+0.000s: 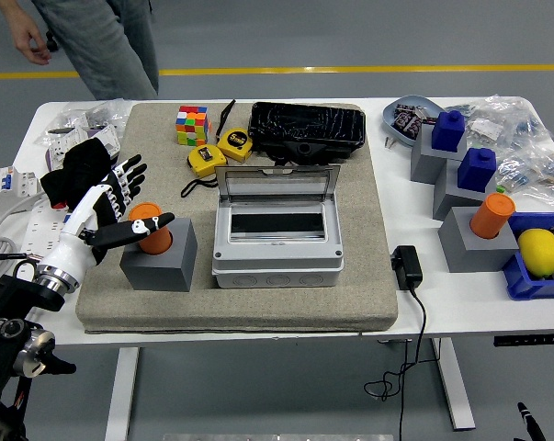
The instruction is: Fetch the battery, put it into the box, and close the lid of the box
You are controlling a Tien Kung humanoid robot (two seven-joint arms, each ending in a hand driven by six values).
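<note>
Head view: the left hand (107, 197) reaches in from the left with its fingers (130, 171) spread wide and holding nothing; the thumb lies across the front of the orange battery (148, 230), touching or nearly so, while the other fingers fan out above and behind it; the battery stands upright in the socket of a grey block (160, 260) on the beige mat (249, 303), just left of the box (277, 241); the box sits with its clear lid (277, 186) raised toward the far side and its cavity exposed; the right hand is out of view but for a fingertip at the bottom right corner; a person (102, 41) stands beyond the far left corner of the counter (423, 303), touching nothing on it.

The step in hand looks like the grasp; to do it well, the fingers should close round the battery's exposed upper part, opposite the thumb, rather than pinch its rim; the lift should run straight up along the socket's axis so the block is not dragged; then carry it rightward, clear of the box's near wall, and lower it into the cavity before reaching for the lid.
</note>
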